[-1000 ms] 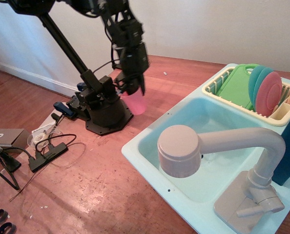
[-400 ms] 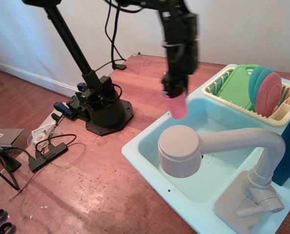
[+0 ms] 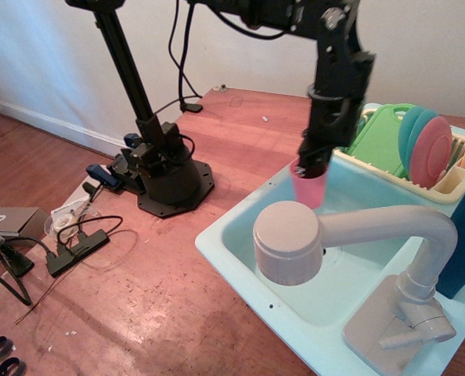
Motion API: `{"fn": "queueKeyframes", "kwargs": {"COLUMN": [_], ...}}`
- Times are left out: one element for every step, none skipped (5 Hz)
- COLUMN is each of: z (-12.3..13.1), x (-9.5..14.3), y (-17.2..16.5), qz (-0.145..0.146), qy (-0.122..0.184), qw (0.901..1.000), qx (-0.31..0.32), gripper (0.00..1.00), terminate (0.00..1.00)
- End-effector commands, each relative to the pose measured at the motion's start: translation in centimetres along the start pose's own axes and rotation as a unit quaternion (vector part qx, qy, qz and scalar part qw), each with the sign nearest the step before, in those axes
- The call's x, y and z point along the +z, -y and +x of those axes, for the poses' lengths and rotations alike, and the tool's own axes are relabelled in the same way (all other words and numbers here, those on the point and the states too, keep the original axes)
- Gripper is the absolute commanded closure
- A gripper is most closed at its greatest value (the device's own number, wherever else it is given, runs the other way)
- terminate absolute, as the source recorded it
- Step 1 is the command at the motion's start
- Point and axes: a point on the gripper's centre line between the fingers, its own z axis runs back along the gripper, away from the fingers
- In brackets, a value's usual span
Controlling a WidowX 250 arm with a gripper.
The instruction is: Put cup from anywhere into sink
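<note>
The black arm reaches from its base (image 3: 167,176) on the wooden surface (image 3: 138,290) across to the sink (image 3: 240,258), with the gripper (image 3: 315,163) pointing down over the basin's rear part. The jaws are pinching the cup (image 3: 310,186) at its rim; the cup hangs roughly upright, held in the air above the turquoise basin, just behind the round head of the faucet (image 3: 289,241). Whether its base touches anything is hard to tell, since the faucet head hides the lower edge, but it looks clear of the basin floor. Behind the sink, the cream dish rack (image 3: 444,186) holds a green board (image 3: 381,135) and 3 plates on edge, 2 teal (image 3: 411,127), 1 pink (image 3: 434,153). Cables and a small black box (image 3: 76,247) lie on the surface to the left.
</note>
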Motion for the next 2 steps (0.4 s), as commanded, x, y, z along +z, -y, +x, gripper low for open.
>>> {"fn": "queueKeyframes", "kwargs": {"z": [-1.56,-2.25], "x": [0.26,-0.31], "y": [-0.09,-0.01], "qz": [-0.012,-0.024], "qy": [0.009,0.003], "qw": [0.9997,0.9994], "qx": [-0.021,-0.024], "gripper": [1.0,0.0], "terminate": [0.0,1.0]}}
